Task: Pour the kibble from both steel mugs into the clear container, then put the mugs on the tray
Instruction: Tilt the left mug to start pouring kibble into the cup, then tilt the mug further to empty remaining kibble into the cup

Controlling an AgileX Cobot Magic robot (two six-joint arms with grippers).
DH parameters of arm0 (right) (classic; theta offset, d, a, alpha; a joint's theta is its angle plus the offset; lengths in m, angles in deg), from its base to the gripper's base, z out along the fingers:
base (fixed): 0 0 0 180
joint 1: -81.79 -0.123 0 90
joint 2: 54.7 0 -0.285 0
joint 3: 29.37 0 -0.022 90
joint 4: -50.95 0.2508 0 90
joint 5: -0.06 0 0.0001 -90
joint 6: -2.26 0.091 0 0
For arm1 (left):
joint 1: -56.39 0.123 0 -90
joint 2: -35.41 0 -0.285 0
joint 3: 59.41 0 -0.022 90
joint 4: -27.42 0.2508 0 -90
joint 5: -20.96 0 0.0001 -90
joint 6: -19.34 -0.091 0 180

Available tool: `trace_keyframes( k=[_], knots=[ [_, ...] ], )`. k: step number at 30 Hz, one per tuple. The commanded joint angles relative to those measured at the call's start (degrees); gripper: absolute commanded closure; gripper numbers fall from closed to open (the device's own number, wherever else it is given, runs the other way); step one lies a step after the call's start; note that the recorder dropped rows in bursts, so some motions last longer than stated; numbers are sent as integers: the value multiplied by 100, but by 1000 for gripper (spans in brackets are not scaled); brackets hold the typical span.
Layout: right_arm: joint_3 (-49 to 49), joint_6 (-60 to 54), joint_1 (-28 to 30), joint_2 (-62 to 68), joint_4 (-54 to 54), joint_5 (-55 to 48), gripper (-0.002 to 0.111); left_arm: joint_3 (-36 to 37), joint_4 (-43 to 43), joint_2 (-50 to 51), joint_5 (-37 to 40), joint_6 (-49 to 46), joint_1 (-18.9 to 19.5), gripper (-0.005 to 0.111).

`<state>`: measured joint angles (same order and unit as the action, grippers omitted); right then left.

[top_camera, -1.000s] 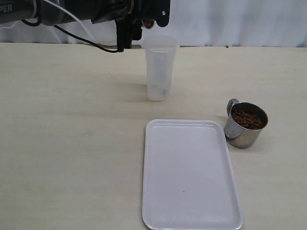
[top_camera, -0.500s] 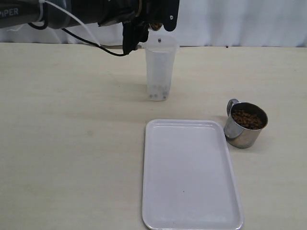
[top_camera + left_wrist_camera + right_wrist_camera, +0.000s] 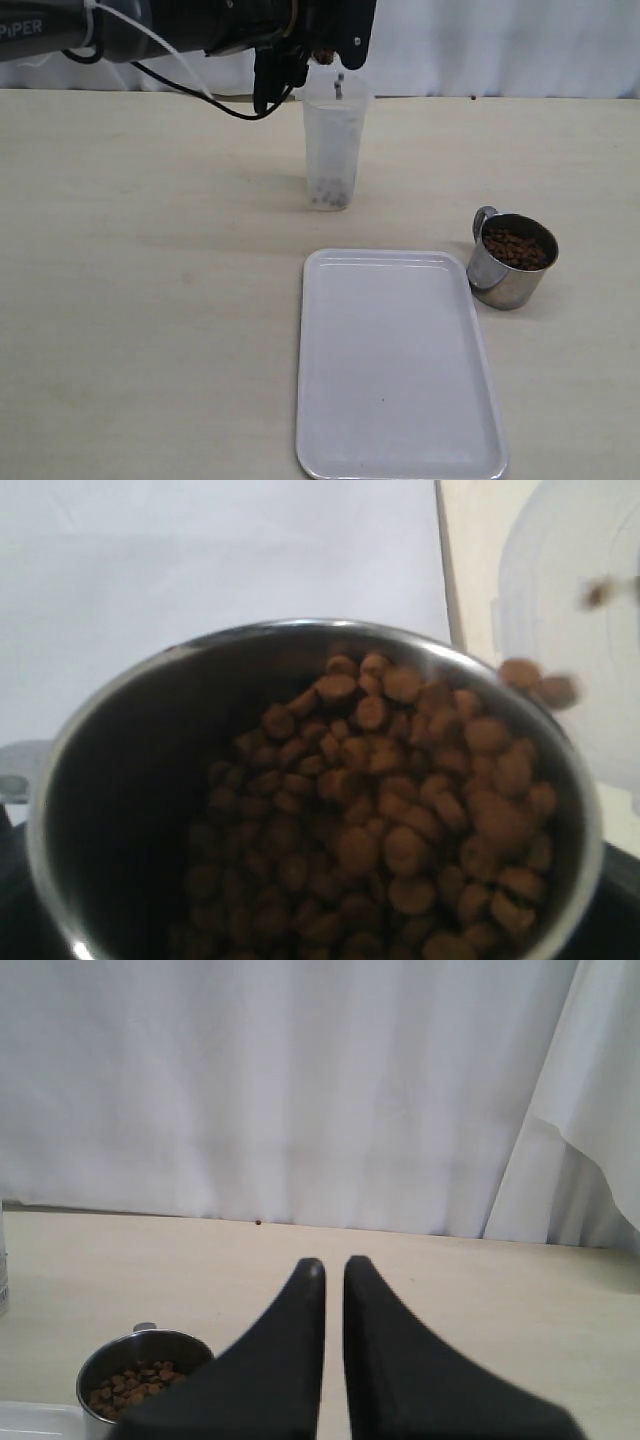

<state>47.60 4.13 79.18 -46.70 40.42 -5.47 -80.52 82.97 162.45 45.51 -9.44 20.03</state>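
Observation:
My left gripper (image 3: 322, 40) is shut on a steel mug (image 3: 130, 690), holding it tilted over the clear container (image 3: 333, 150) at the back of the table. In the left wrist view the mug fills the frame, and brown kibble (image 3: 400, 810) slides over its rim. Loose pellets (image 3: 338, 88) fall into the container, where a shallow layer (image 3: 328, 190) lies at the bottom. The other steel mug (image 3: 510, 262), full of kibble (image 3: 515, 248), stands upright right of the white tray (image 3: 400, 440). My right gripper (image 3: 334, 1265) is shut and empty, hanging on the near side of that mug (image 3: 140, 1365).
A white curtain (image 3: 500, 45) hangs behind the table's far edge. The left arm and its cables (image 3: 160, 55) reach across the upper left of the exterior view. The tray lies near the front edge.
The left gripper has shifted slightly right and tipped the mug further. Pellets have begun falling, and a layer has built up in the container's bottom. Whether the right gripper has moved cannot be judged.

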Motion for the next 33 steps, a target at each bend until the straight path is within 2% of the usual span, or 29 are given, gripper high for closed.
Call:
trace_keyframes(
  k=[1, 33],
  knots=[
    [25, 23, -20, -21, -42, -30, 103, -70, 213, 85, -72, 20, 1, 107],
    [25, 23, -20, -21, -42, -30, 103, -70, 1278, 111, -110, 20, -107, 107]
  ],
)
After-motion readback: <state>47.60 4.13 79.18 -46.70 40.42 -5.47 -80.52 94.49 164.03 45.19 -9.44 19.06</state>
